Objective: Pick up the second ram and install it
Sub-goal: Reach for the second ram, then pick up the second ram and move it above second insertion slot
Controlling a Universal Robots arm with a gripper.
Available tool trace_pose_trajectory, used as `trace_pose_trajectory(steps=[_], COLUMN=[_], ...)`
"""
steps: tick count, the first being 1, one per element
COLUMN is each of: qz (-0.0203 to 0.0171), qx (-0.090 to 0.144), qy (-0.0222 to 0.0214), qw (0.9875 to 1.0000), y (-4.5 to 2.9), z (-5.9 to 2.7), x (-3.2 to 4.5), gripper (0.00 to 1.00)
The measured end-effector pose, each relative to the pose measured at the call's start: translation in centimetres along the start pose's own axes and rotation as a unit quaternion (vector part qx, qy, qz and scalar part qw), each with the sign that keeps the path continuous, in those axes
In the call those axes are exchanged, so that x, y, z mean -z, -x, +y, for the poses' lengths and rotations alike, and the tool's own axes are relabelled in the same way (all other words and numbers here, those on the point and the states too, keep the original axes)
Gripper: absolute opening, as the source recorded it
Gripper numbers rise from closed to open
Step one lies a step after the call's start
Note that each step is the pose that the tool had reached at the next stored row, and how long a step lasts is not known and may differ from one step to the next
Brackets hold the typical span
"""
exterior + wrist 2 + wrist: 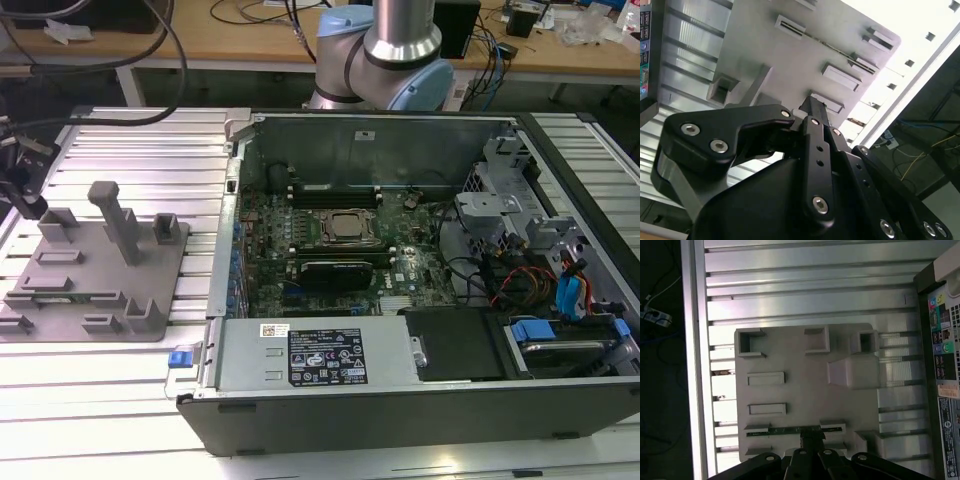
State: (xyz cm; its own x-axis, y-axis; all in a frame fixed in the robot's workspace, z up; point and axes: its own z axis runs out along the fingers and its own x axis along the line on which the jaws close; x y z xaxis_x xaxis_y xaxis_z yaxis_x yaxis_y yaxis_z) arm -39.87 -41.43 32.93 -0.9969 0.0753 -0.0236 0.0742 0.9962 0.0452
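The second ram is a thin dark green stick lying on edge between two small holders on the grey fixture plate. It also shows as a thin strip in the second wrist view, and at the plate's near side in the exterior view. My gripper hangs above the plate, over the middle of the stick and apart from it. Its fingers are drawn together with nothing between them. The exterior view has the gripper at its far left.
The open computer case lies to the exterior view's right of the plate, with the CPU socket and black memory slots inside. A tall grey post and other holders stand on the plate. The table is ribbed aluminium.
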Motion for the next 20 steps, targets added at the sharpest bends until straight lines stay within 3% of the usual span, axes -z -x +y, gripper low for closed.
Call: trace_pose_trajectory(steps=[8, 20], qz=[0.0001, 0.0000], qx=[0.000, 0.000], qy=[0.0000, 0.0000], qw=[1.0000, 1.0000], y=[-0.61, -0.67], z=[-0.07, -0.07], x=[-0.26, -0.26], gripper=[0.08, 0.08])
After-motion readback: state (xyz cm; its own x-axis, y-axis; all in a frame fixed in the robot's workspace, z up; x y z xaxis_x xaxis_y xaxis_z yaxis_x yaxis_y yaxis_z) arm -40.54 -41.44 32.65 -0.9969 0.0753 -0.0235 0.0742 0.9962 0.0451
